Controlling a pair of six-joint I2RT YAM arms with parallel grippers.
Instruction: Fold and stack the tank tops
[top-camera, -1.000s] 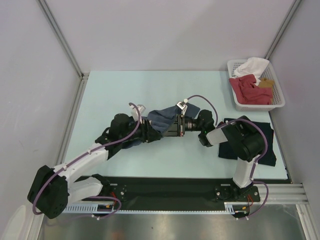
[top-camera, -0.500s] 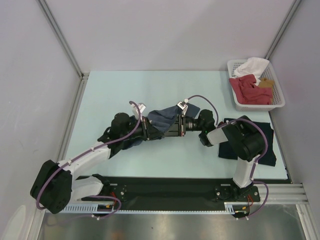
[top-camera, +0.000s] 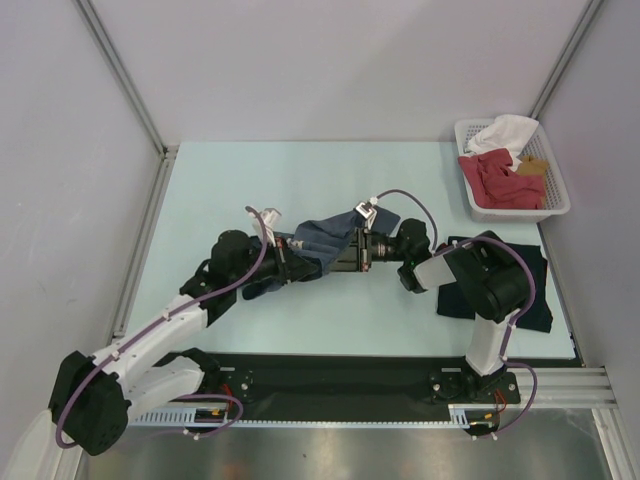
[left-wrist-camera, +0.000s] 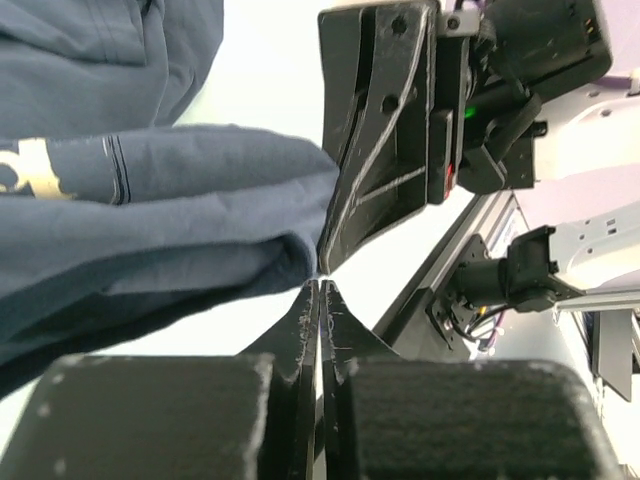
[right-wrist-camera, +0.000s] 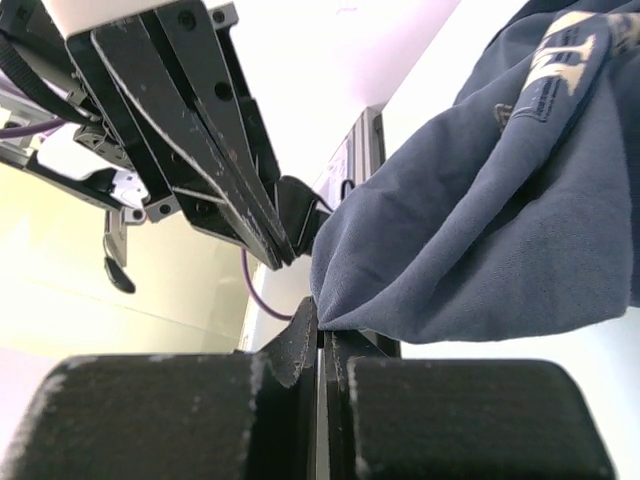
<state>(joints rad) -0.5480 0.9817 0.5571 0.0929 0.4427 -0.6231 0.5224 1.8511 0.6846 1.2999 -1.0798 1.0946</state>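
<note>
Soft, light, floppy slate-blue tank top will sag from any pinch; best taken at a hem corner or folded edge. It hangs bunched, left of the navy tank top. The right gripper is clenched on its folded corner. The left gripper is closed tight, tips touching cloth; can't tell if it grips any.

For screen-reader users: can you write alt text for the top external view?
Two arms meet mid-table, left tool and right tool tip to tip at a bunched slate-blue tank top. A dark navy tank top lies under the right arm; the far-right basket holds a red garment and a white garment.
</note>
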